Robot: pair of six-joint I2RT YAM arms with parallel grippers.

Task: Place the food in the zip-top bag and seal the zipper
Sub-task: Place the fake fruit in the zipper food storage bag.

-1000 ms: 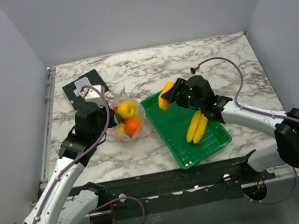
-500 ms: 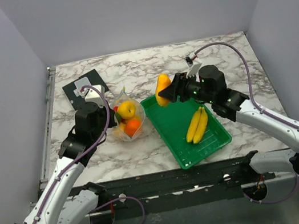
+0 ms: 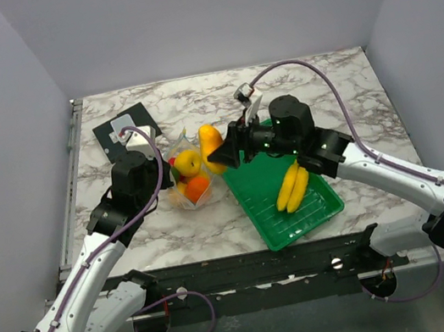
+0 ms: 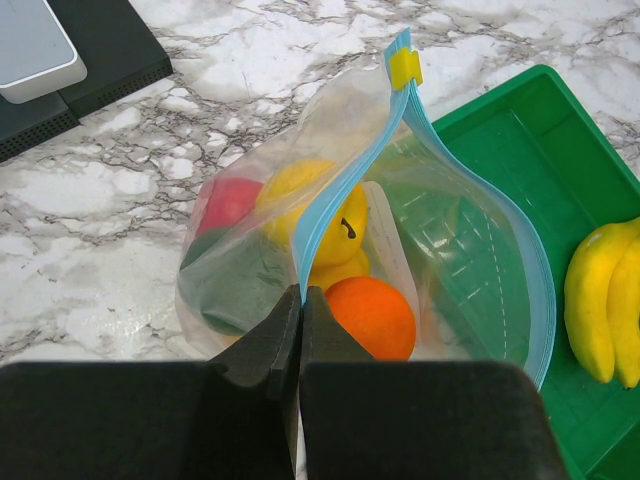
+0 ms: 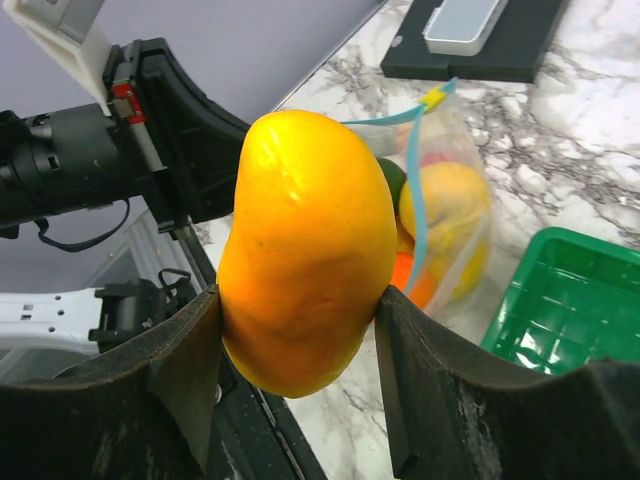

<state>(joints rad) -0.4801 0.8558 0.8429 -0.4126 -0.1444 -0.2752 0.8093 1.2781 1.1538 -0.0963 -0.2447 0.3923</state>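
Two fruits left to pack. Pinching a toy mango [image 3: 212, 146] in the right gripper [image 5: 295, 305], up in the air just at 3 o'clock of the zip-top bag [image 3: 183, 181]. Squeezing the blue zipper [image 4: 345, 200] tight with the left gripper [image 4: 301, 305] to hold the mouth open. Already inside: orange [image 4: 371, 316], red apple [image 4: 226, 203], yellow fruit [image 4: 340, 245]. Waiting in the green tray [image 3: 271, 222] at 4 o'clock: bananas [image 3: 292, 187]. Next, probably: slide over the gap, go down, let go gently.

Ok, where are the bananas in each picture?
Top external: the bananas lie in the green tray, right of centre.
Left wrist: the bananas are at the far right edge, in the tray.
Right wrist: not in view.
Shared landmark: the green tray, bottom right in the right wrist view.
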